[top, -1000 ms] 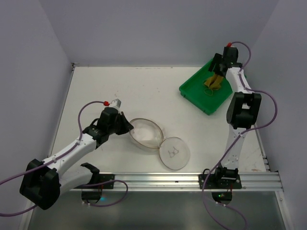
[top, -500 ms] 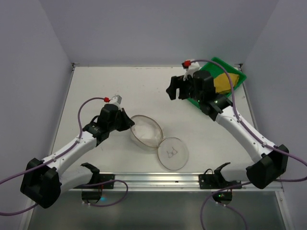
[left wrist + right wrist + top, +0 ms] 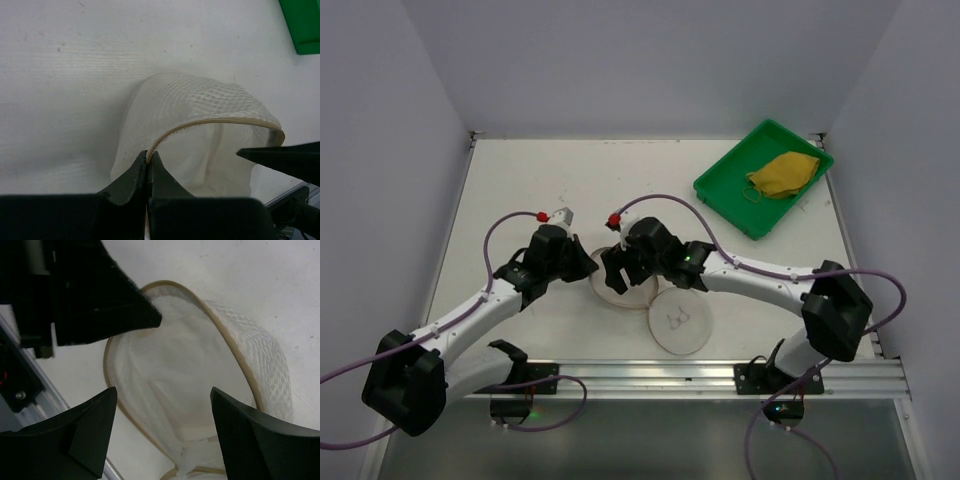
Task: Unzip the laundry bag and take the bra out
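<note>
The laundry bag point(image 3: 638, 287) lies unzipped at the table's middle, its mesh tub standing with its mouth up, and its round lid point(image 3: 680, 320) with the bra drawing lies flat beside it. My left gripper point(image 3: 149, 159) is shut on the tub's zip rim point(image 3: 210, 123). Over the tub's mouth my right gripper point(image 3: 164, 392) stands open, nothing between its fingers, and the whitish inside of the bag point(image 3: 185, 365) looks empty. The bra point(image 3: 784, 171), mustard-yellow, lies in the green tray point(image 3: 735, 200) at the back right.
The left gripper's black body point(image 3: 100, 295) sits close beside my right gripper point(image 3: 617, 278) at the bag's rim. One right fingertip point(image 3: 280, 157) shows in the left wrist view. A metal rail point(image 3: 700, 375) runs along the near edge.
My right arm has swung from the green tray to the bag's mouth, open-handed. The bra stays in the tray. The left gripper keeps its hold on the rim.
</note>
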